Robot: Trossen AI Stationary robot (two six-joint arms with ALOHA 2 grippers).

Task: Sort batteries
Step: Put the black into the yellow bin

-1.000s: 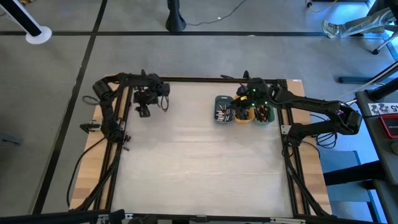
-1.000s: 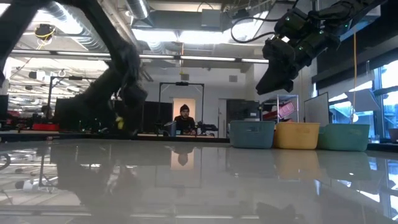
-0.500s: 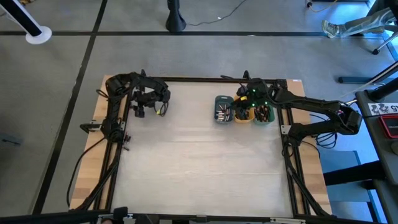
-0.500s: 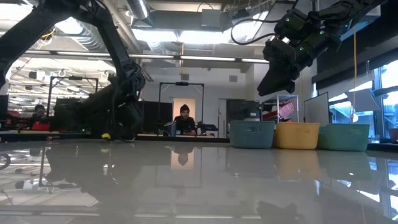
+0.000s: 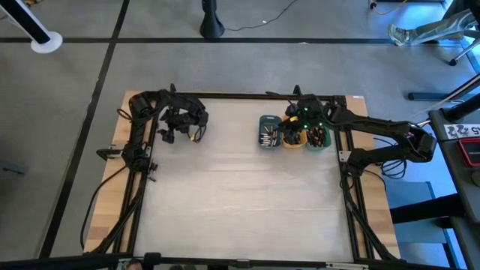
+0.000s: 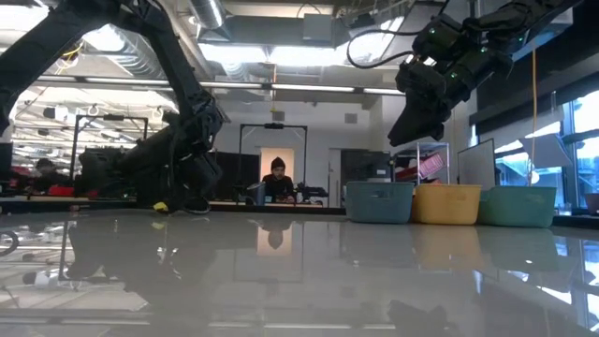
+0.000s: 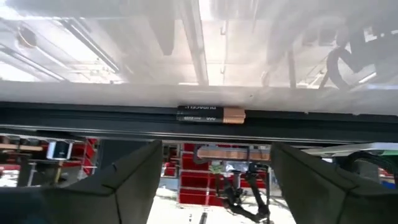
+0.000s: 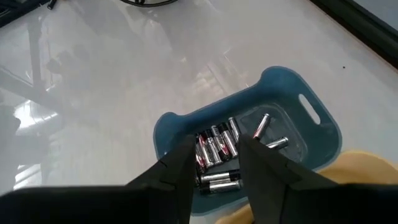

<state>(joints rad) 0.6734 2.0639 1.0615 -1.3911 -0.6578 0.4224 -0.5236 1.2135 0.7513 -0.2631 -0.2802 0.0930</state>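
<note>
Right now: left claw (image 7: pixel 214 171) spread wide, empty, low at the counter (image 5: pixel 240 195) edge.
Loose battery (image 7: pixel 210 114): lying sideways just ahead, between its fingers, against the rail.
Tip: centre both fingers, then pinch mid-body.
Right claw (image 8: pixel 214 163): parted a little, empty, hovering over batteries (image 8: pixel 214 149) in the blue tray (image 8: pixel 311 134).

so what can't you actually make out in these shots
- Low view: tray walls hide all contents.
- High view: batteries in the orange tray and green tray too small; right arm covers them.
- Left wrist view: lone battery label blurred.
- Right wrist view: right hand covers some batteries.
</note>
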